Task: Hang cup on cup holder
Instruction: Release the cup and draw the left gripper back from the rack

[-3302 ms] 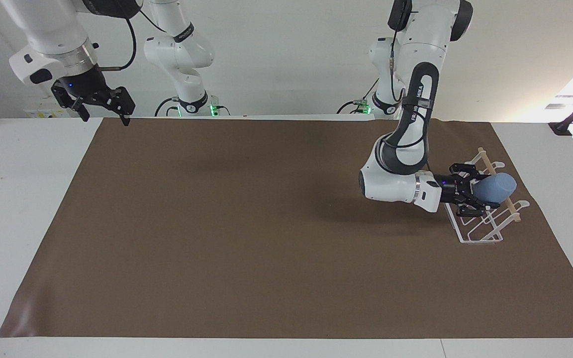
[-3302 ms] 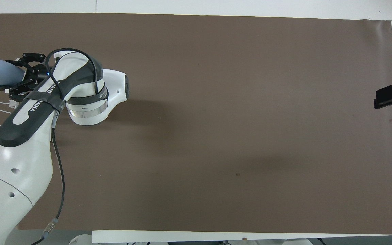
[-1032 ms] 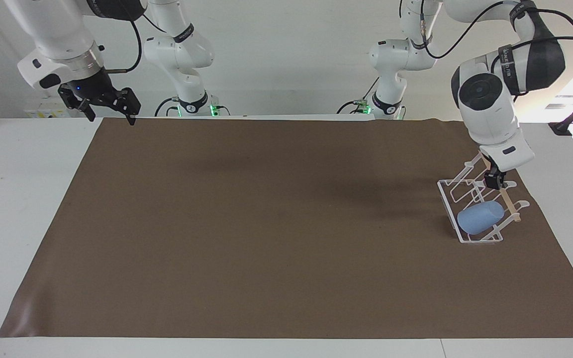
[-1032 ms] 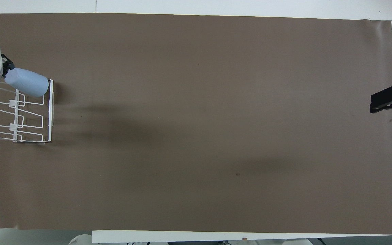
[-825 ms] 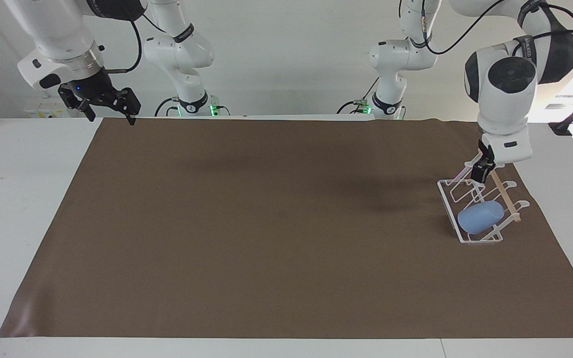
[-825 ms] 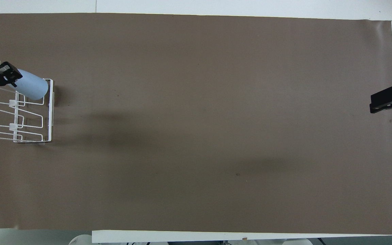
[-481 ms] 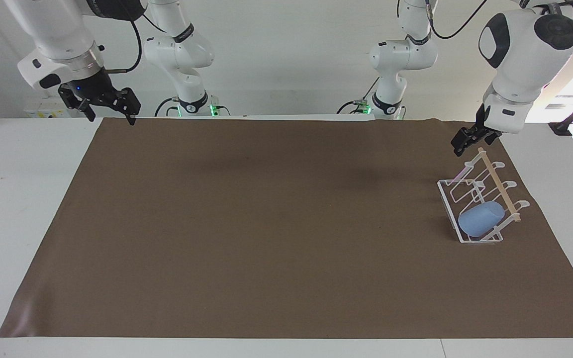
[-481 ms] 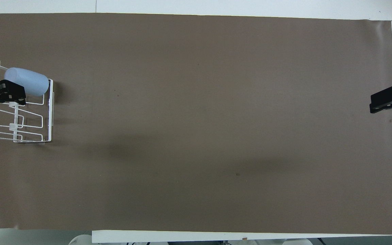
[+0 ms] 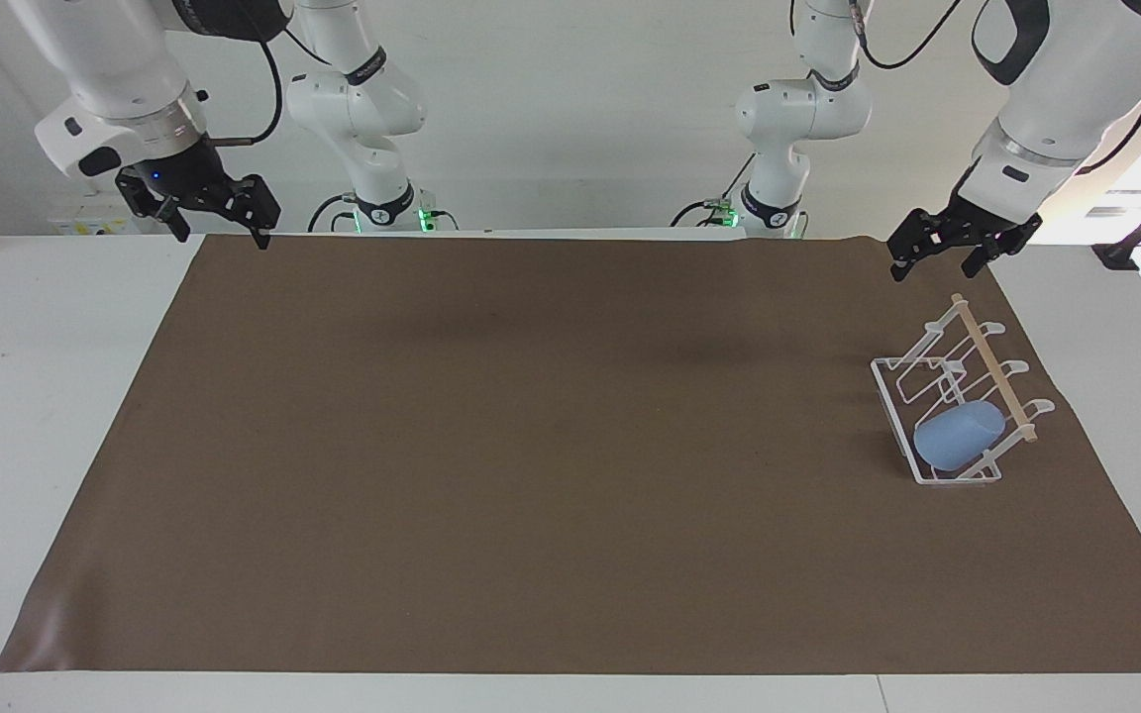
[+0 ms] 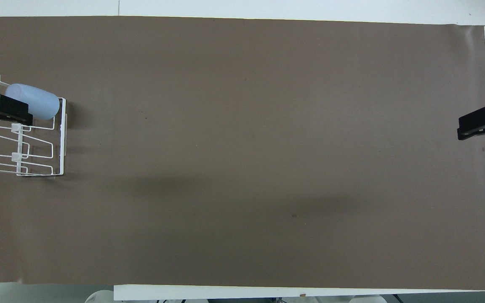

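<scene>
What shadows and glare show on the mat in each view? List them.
Facing view: soft dark patches on the brown mat near the robots; soft glare on the mat's near left corner. Overhead view: faint shadow beside the cup holder and two broad smudges lower down; no glare.

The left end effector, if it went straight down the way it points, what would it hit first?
Probably the brown mat, just robot-side of the cup holder. The left end effector hangs raised; depth is hard to judge.
</scene>
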